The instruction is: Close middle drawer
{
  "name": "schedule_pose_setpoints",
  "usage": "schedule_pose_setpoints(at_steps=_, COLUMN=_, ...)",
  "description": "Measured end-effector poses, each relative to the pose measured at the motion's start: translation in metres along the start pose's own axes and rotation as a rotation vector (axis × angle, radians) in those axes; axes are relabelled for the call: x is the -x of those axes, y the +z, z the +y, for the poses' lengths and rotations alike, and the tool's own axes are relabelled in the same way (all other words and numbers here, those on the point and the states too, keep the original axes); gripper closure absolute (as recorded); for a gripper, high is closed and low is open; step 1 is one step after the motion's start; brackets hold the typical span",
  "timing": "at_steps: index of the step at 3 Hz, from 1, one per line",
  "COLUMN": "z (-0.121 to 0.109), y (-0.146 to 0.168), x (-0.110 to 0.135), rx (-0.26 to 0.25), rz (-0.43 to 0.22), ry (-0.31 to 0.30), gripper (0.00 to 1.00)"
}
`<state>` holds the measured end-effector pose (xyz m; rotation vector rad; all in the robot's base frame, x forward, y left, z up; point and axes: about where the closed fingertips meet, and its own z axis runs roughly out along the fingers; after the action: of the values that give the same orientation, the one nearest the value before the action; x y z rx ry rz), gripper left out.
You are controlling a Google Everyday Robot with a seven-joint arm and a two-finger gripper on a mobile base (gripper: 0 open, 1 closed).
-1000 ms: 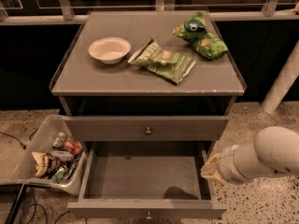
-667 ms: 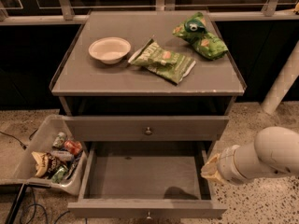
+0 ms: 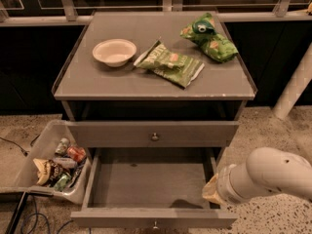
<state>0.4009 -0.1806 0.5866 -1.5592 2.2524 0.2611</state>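
Observation:
The middle drawer (image 3: pixel 151 184) is pulled far out of the grey cabinet and looks empty inside. Its flat front (image 3: pixel 122 218) is at the bottom of the view, with a small round knob (image 3: pixel 155 224) at centre. The upper drawer front (image 3: pixel 195 133) with its knob (image 3: pixel 154 136) sits above it, with a dark gap under the tabletop. The lowest drawer is hidden below. My white arm (image 3: pixel 268 177) comes in from the right. My gripper (image 3: pixel 210 191) is at the right side wall of the open drawer, close to its front corner.
On the cabinet top (image 3: pixel 97 82) stand a white bowl (image 3: pixel 114 51) and two green snack bags (image 3: pixel 170 63) (image 3: pixel 209 37). A bin (image 3: pixel 29 165) of cans and wrappers sits on the floor at the left. Cables (image 3: pixel 24 218) lie beside it. A white post (image 3: pixel 295 87) stands at the right.

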Motion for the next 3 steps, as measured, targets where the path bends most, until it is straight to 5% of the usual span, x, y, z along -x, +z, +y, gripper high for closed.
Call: schedule_pose_setpoints(at_steps=3, z=0.054, y=0.114, x=-0.051, rx=0.130, rz=-0.066, ry=0.045, gripper=1.00)
